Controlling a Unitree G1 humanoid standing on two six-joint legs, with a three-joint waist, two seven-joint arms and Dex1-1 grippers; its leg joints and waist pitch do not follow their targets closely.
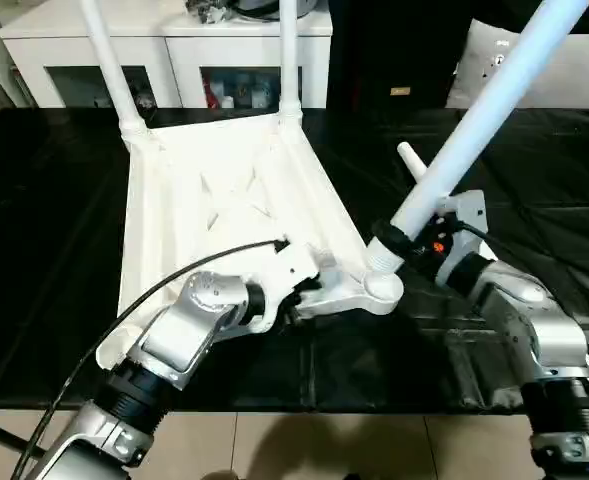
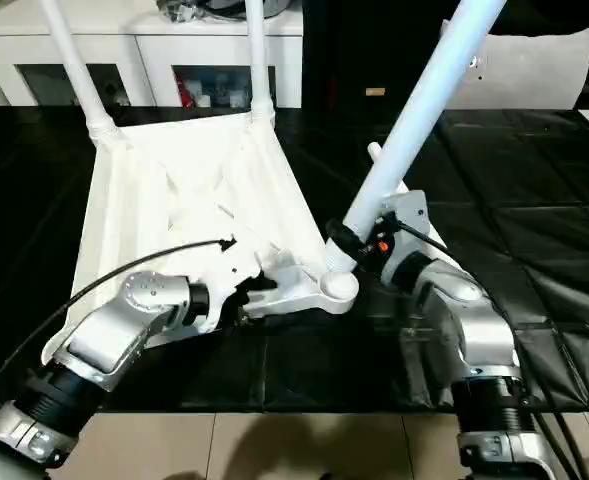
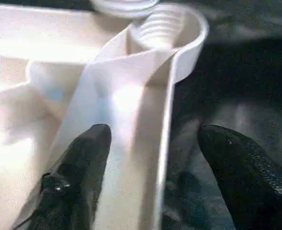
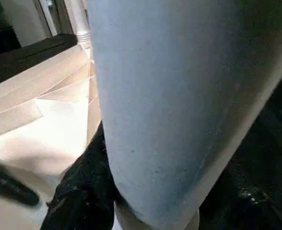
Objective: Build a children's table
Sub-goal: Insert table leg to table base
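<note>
the upturned table top lies on the black bench, two legs already standing in its far corners. at left, the left pincer straddles the top's near rim, unclenched, beside the near corner socket. at right, the right pincer grips a third leg, tilted with its foot at that socket. next, judging by the tilt: upright it and twist it home.

Bright overhead glare whitens the table top; both wrist views are blurred.
</note>
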